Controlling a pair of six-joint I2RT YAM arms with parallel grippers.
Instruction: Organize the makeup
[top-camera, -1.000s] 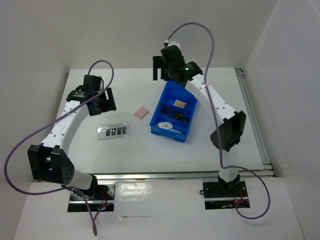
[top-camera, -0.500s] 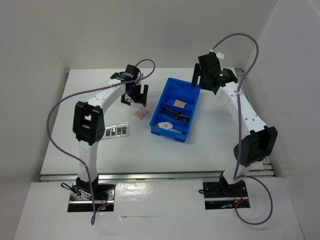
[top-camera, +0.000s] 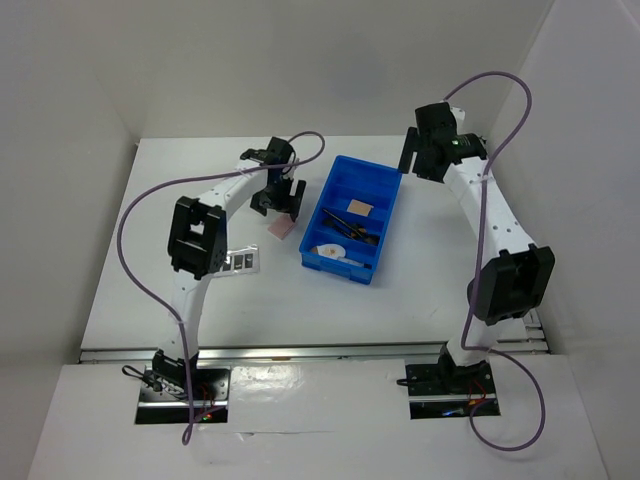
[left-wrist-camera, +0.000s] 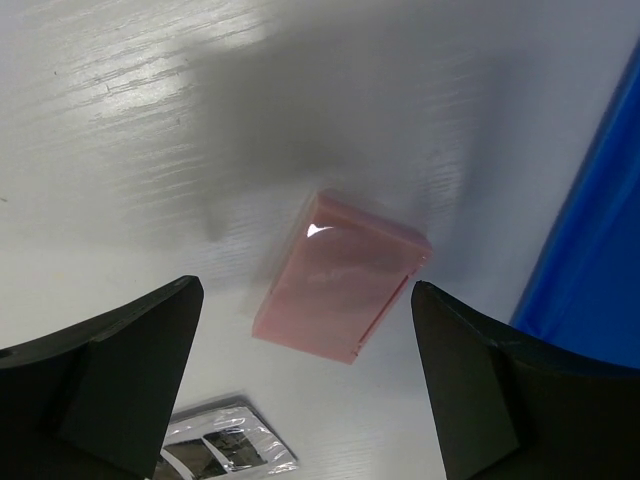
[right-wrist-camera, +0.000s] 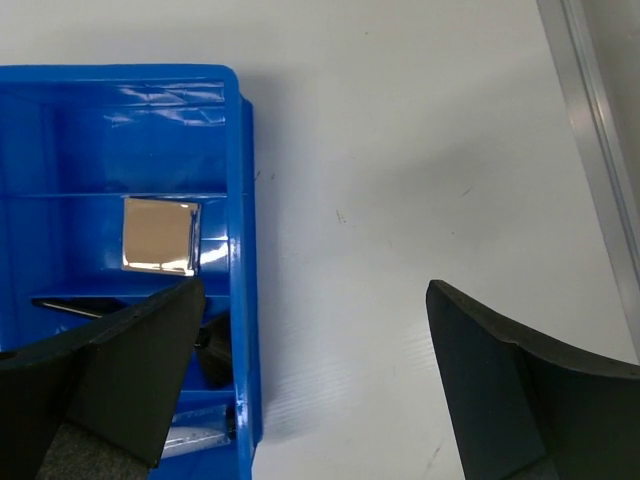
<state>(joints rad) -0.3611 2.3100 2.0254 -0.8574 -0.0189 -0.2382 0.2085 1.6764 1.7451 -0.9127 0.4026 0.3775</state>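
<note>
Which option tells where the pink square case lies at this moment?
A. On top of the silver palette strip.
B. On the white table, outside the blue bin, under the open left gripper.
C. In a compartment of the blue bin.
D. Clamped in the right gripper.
B: the pink case lies flat on the table, framed by the wide-open left gripper, with the blue bin wall beside it.

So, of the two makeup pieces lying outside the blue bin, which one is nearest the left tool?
The pink square case, directly below the open left tool; the silver palette strip lies farther off, nearer the robot's bases.
</note>
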